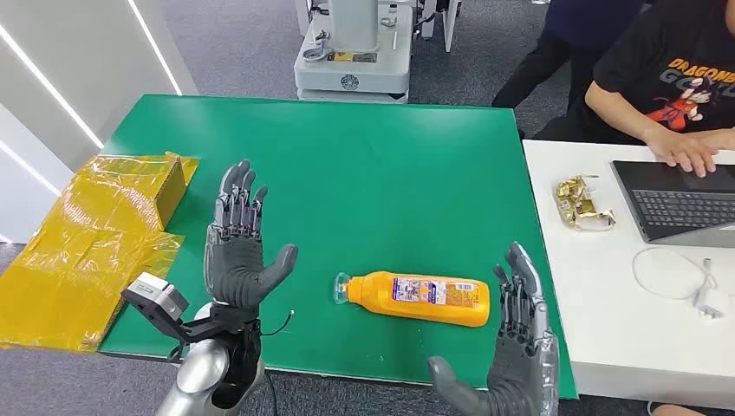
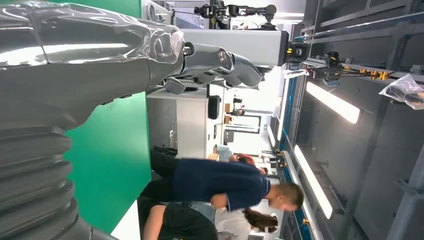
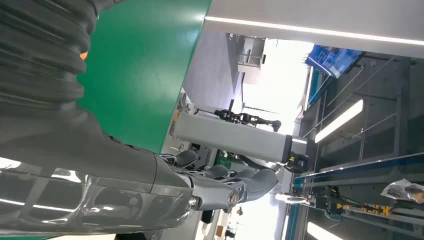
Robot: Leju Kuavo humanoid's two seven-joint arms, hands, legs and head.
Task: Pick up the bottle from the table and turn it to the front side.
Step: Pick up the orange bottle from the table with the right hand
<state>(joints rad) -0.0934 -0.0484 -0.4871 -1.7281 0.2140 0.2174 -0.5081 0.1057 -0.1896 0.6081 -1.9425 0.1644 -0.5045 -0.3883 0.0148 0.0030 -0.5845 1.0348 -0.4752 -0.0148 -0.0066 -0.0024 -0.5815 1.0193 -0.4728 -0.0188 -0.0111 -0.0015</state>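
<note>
I see the orange bottle [image 1: 416,298] lying on its side on the green table [image 1: 347,165], between my left hand [image 1: 240,247] and right hand [image 1: 517,351], both spread wide and holding nothing.

The orange bottle [image 1: 416,298] is lying on its side on the green surface [image 1: 347,165], near the front edge. Its clear cap is pointing left, its flat base right. A white and blue printed label is facing up along its body. Nothing is touching it.
</note>
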